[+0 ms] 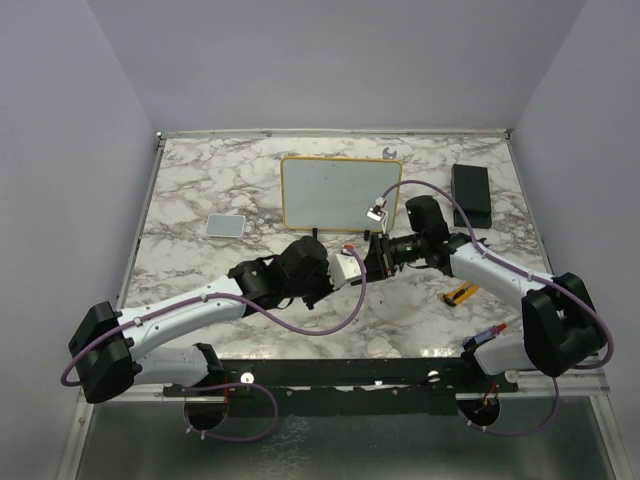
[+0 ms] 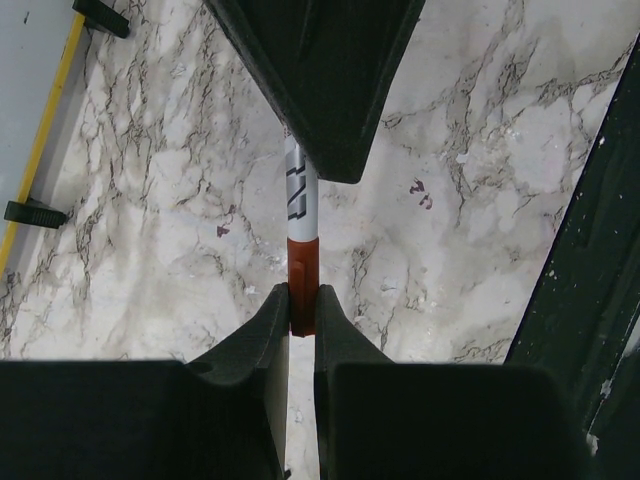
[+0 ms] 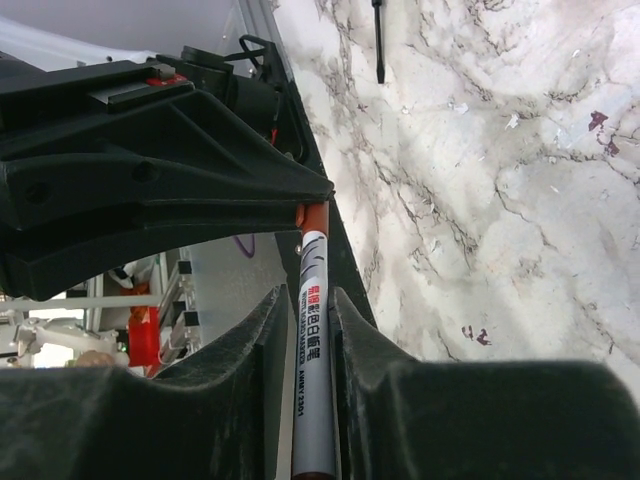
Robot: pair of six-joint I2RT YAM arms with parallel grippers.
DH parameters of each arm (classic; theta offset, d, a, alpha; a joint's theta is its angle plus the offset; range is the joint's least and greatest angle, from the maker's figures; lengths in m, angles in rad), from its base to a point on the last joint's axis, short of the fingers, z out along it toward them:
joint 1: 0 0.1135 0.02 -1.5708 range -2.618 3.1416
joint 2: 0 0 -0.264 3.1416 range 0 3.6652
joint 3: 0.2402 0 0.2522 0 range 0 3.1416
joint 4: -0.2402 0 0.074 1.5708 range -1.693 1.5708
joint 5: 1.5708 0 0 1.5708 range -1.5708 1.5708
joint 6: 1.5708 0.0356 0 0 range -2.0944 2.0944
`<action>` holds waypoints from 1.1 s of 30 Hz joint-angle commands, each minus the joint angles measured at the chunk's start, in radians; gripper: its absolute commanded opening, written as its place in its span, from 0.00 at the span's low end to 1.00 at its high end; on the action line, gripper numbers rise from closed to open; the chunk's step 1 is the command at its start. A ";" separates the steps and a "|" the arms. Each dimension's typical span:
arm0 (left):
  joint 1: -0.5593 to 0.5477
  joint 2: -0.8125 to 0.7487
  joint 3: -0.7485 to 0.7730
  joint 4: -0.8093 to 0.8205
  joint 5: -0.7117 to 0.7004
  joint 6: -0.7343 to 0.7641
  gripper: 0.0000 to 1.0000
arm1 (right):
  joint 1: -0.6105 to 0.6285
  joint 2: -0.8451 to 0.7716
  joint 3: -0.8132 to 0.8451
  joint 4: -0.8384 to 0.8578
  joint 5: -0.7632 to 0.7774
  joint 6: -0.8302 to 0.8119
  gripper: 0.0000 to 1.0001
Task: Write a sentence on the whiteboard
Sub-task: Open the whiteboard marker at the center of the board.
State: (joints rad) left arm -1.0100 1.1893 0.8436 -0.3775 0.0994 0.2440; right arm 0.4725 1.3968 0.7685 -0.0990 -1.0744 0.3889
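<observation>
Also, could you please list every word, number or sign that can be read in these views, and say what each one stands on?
"WHITE BOARD MARKER": small black print along the barrel of the marker, right wrist view.
After it a code, perhaps "AHMY 2301": too small to be sure.
Red characters above that print: too small to read.
The whiteboard, top view: no writing can be made out.
</observation>
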 commanded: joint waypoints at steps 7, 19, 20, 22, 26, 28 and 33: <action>-0.005 0.004 0.035 -0.020 0.032 0.010 0.00 | 0.011 0.005 0.006 0.055 0.019 0.007 0.11; 0.061 -0.071 0.035 0.021 0.024 -0.060 0.71 | 0.011 -0.054 -0.052 0.227 0.033 0.114 0.00; 0.073 -0.087 0.028 0.031 0.048 -0.065 0.72 | 0.012 -0.057 -0.054 0.243 0.026 0.126 0.00; 0.098 -0.113 0.017 0.042 0.080 -0.069 0.72 | 0.012 -0.063 -0.060 0.275 0.013 0.151 0.00; 0.148 -0.158 -0.005 0.059 0.125 -0.084 0.61 | 0.012 -0.070 -0.065 0.306 -0.015 0.185 0.00; 0.162 -0.174 -0.015 0.069 0.161 -0.090 0.57 | 0.012 -0.074 -0.071 0.335 -0.031 0.212 0.00; 0.176 -0.177 -0.023 0.068 0.240 -0.093 0.59 | 0.012 -0.089 -0.077 0.378 -0.049 0.254 0.00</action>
State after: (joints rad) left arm -0.8429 1.0199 0.8425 -0.3252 0.2256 0.1665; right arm 0.4782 1.3430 0.7044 0.2096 -1.0809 0.5922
